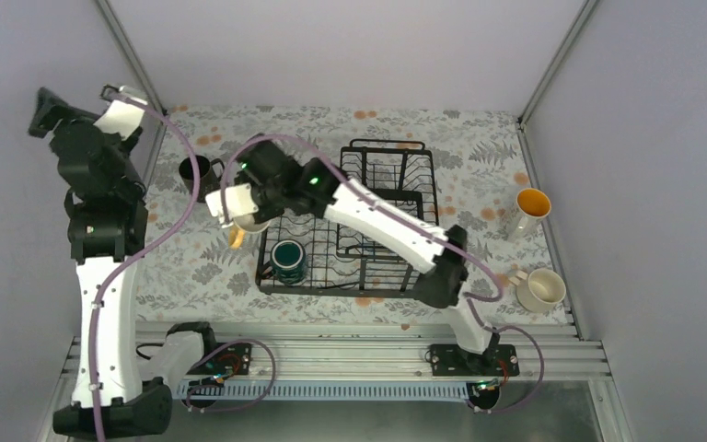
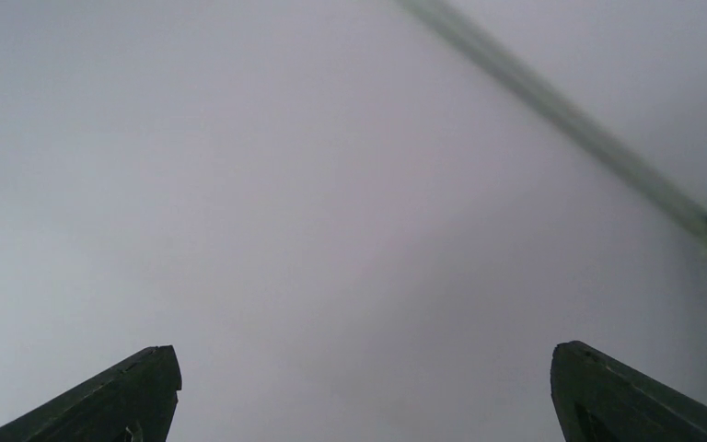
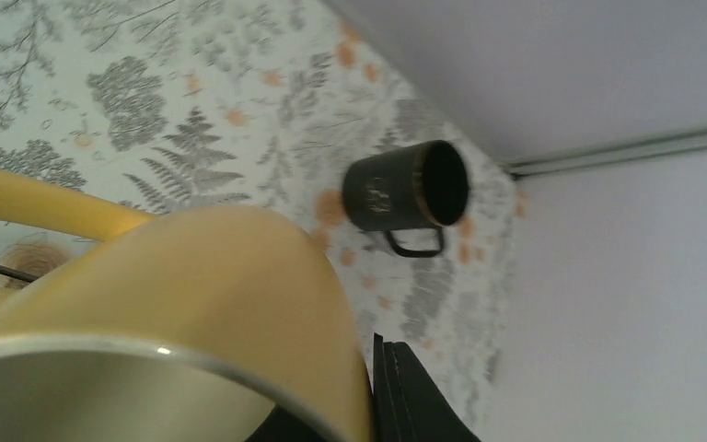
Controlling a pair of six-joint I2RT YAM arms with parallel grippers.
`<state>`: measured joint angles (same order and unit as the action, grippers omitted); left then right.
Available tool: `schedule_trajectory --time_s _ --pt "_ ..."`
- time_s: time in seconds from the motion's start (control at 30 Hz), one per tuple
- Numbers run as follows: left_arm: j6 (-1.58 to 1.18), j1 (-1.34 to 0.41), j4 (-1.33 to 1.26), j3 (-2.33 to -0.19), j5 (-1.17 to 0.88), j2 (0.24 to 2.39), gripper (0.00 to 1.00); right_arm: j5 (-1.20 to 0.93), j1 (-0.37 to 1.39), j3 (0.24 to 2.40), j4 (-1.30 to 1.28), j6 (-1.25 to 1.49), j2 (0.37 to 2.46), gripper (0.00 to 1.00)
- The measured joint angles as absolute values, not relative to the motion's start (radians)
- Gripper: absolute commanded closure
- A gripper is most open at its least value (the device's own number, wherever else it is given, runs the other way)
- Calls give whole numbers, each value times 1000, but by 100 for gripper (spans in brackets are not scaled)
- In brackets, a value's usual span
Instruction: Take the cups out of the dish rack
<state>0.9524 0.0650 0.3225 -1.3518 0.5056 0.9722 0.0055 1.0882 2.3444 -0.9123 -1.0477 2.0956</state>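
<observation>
My right gripper (image 1: 239,214) is shut on the pale yellow mug (image 1: 250,224) and holds it at the left edge of the black wire dish rack (image 1: 396,180). In the right wrist view the yellow mug (image 3: 202,295) fills the lower left, with one black finger (image 3: 414,396) pressed against its wall. The dark teal-green mug (image 1: 288,260) stands in the rack's front left corner. The black mug (image 1: 193,175) stands on the cloth left of the rack and also shows in the right wrist view (image 3: 396,189). My left gripper (image 1: 113,95) is open and empty, raised high at the far left.
The tall white mug with orange inside (image 1: 529,212) and the cream-white mug (image 1: 540,288) stand on the patterned cloth (image 1: 202,267) right of the rack. Grey walls close in the table on three sides. The left wrist view shows only wall.
</observation>
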Motion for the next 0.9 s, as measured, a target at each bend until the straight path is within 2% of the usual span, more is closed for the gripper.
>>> schedule_trajectory --time_s 0.17,0.33,0.8,0.87,0.9 --pt "979 201 203 -1315 538 926 0 27 1119 2347 -886 -1070 2239 97" --pt "937 277 191 -1308 482 899 0 44 1125 2366 -842 -1099 2354 97" --pt "838 290 168 -1271 353 860 0 65 1139 2384 -698 -1214 2514 97" --pt "833 290 176 -1271 345 858 0 65 1140 2388 -680 -1231 2524 95" --pt "831 290 179 -1271 340 857 0 65 1141 2389 -670 -1237 2529 90"
